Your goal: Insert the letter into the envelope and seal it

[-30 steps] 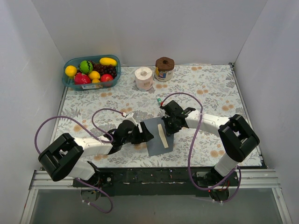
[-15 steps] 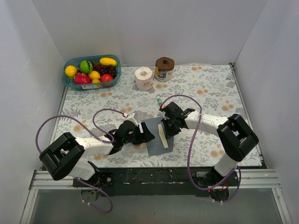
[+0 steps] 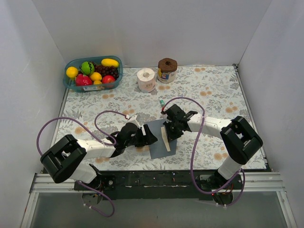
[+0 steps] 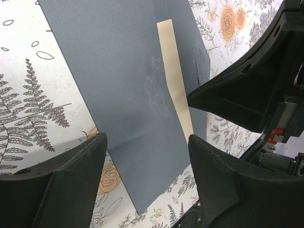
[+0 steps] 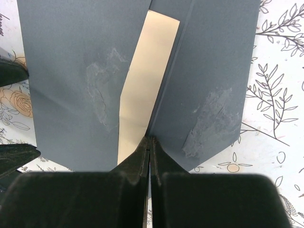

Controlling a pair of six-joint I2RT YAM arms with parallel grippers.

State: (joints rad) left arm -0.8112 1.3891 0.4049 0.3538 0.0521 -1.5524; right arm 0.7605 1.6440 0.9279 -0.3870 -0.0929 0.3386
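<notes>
One cream strip of letter (image 5: 145,80) amid scuffed slate-grey envelope (image 5: 66,71)

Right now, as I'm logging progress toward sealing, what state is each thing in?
envelope: lying flat, flap not closed, unsealed.
letter: inside the envelope, one strip showing beside the flap.
left gripper: open, over the envelope's end.
right gripper: shut, tips at the flap's fold.
fruit basket: holding fruit.
toilet roll: standing on end.

Back-left: teal tub (image 3: 95,88) of fruit. Back-centre: toilet roll (image 3: 146,79), and just beside it a jar (image 3: 167,72) with a brown top. Floral tablecloth (image 3: 213,90) underneath.
</notes>
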